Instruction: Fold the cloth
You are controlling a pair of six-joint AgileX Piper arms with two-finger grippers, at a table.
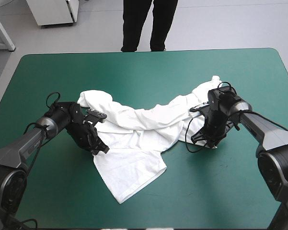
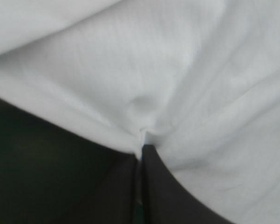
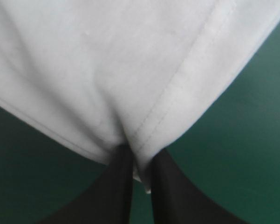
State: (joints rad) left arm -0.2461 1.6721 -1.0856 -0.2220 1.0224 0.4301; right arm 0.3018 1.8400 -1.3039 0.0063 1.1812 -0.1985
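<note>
Progress looks slight: the T-shirt (image 1: pixel 139 134) lies rumpled across the middle of the desk (image 1: pixel 230 72), the left end effector (image 1: pixel 98 143) and right end effector (image 1: pixel 207 138) each pinched nearly closed on its edge, no fold made yet

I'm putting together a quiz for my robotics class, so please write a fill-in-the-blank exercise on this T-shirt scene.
1. The white T-shirt lies rumpled on a table with a ____ cover.
2. The left gripper has its black fingers ____ on the T-shirt.
3. Counting the right gripper, ____ grippers hold the T-shirt.
Missing words: teal-green; shut; two.
</note>
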